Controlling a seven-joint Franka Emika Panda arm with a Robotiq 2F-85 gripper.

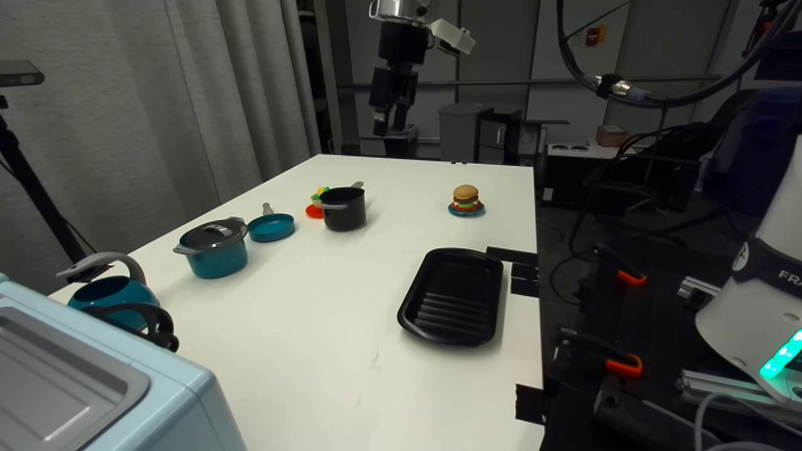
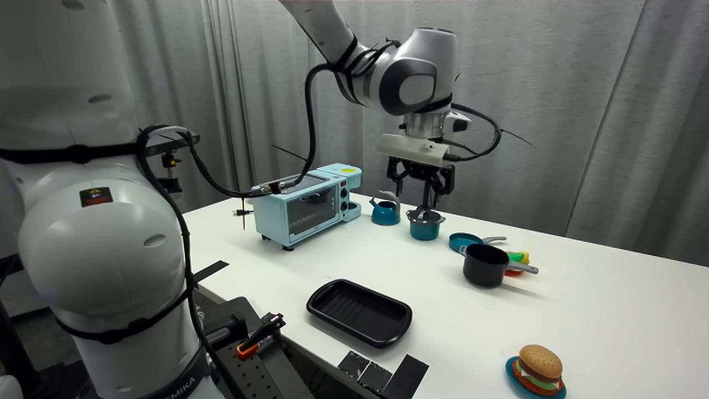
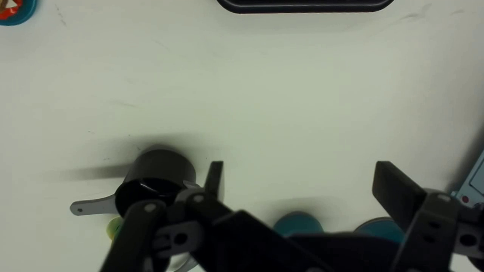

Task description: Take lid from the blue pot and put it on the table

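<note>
The grey lid [image 1: 213, 233] [image 2: 424, 215] lies on the teal blue pot [image 1: 219, 260] [image 2: 424, 230], which stands on the white table [image 1: 313, 332] [image 2: 465, 338]. My gripper [image 1: 390, 128] [image 2: 425, 197] hangs high above the table with nothing in its jaws. In an exterior view it overlaps the lid in the picture, but it is well above and apart from it. In the wrist view the fingers [image 3: 300, 166] are spread wide, and part of the blue pot [image 3: 298, 223] shows low between them. The lid is mostly hidden there behind the gripper body.
A teal kettle [image 2: 385, 213] and light-blue toaster oven [image 2: 310, 202] stand on one side of the pot. A teal pan [image 2: 465, 240] and black pot [image 2: 483, 269] stand on the other. A black tray [image 1: 452, 294] and toy burger [image 1: 465, 195] sit nearer the robot.
</note>
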